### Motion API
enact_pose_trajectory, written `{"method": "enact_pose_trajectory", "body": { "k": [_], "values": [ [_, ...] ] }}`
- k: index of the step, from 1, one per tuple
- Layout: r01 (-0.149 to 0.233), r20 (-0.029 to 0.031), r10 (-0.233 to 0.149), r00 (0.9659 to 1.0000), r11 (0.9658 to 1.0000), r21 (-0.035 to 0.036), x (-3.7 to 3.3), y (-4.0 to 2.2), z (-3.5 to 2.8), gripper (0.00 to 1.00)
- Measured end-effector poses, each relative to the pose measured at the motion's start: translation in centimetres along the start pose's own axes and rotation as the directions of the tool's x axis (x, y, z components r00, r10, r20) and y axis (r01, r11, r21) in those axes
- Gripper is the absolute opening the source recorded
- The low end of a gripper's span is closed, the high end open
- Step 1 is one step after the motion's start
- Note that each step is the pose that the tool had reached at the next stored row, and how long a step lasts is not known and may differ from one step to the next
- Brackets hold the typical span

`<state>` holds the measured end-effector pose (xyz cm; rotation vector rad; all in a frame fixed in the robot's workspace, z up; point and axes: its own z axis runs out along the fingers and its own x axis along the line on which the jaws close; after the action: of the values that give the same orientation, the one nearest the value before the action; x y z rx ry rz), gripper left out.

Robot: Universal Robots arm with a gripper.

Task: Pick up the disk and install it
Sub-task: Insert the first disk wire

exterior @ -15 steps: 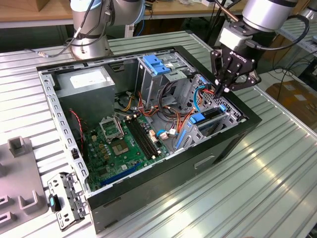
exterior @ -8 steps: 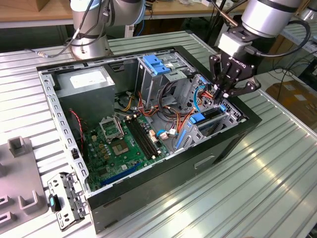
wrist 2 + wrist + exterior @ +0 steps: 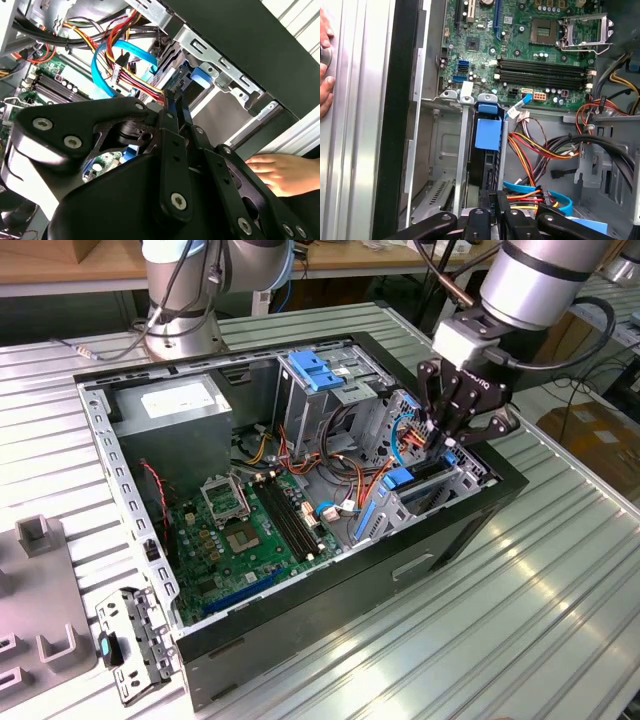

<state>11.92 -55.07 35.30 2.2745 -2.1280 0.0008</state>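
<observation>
Open computer case (image 3: 330,590) on slatted table (image 3: 560,590) — green motherboard (image 3: 235,530), grey power supply (image 3: 170,410)

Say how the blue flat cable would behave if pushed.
The blue cable hangs in a free curve, so it is probably floppy and light. Being a flat ribbon, it would likely bend aside rather than resist.

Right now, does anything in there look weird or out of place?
Yes, a person's hand rests on the table beside the open computer case while the end effector works at the drive bay. The motherboard's processor socket also sits empty, its latch frame bare.
</observation>
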Motion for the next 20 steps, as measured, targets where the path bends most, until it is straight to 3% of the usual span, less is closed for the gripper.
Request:
{"method": "enact_pose_trajectory", "body": {
  "k": [20],
  "values": [
    [-0.014, -0.0002, 0.014, 0.9999, 0.9999, -0.0003, 0.28, -0.16, 0.78, 0.17]
  ]
}}
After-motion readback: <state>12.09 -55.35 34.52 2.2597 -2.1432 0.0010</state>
